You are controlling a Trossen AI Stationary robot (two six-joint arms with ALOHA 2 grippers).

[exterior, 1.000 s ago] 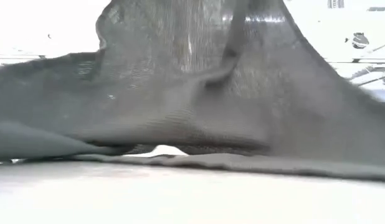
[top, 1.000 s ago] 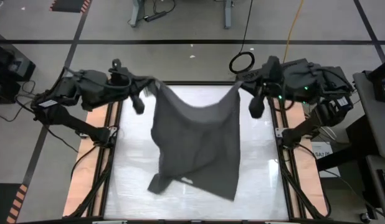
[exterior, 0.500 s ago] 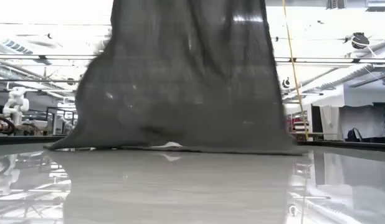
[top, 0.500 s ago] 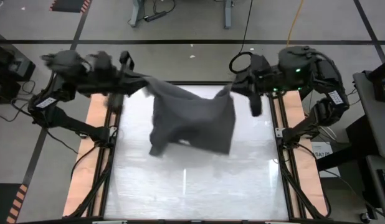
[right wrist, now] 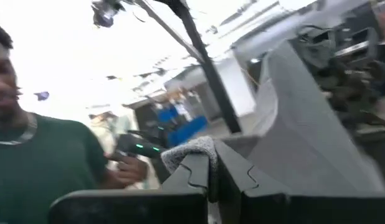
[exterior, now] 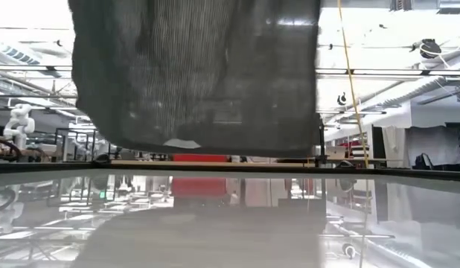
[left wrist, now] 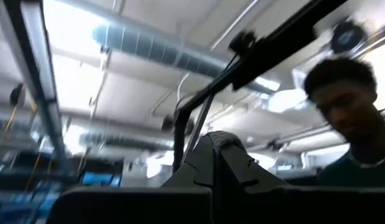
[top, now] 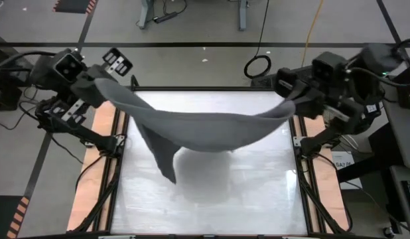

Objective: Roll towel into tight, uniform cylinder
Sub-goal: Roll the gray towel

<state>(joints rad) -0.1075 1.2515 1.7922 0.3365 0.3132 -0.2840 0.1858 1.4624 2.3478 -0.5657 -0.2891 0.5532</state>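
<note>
1 towel (top: 205,126), dark grey, hangs stretched in the air betw. 2 grippers, clear above the desk (top: 258,192), w/ one loose corner drooping toward the left side. Left gripper (top: 99,83) has its jaws clamped on one towel corner at the desk's far-left edge; right gripper (top: 294,99) has its jaws clamped on the opposite corner at the far-right edge. 1 person (right wrist: 37,168) in a green top shows in the right wrist view beyond the desk.

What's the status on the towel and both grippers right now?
Left gripper and right gripper each shut on a towel corner. Towel stretched between them, off the table. Nothing obstructing.
</note>
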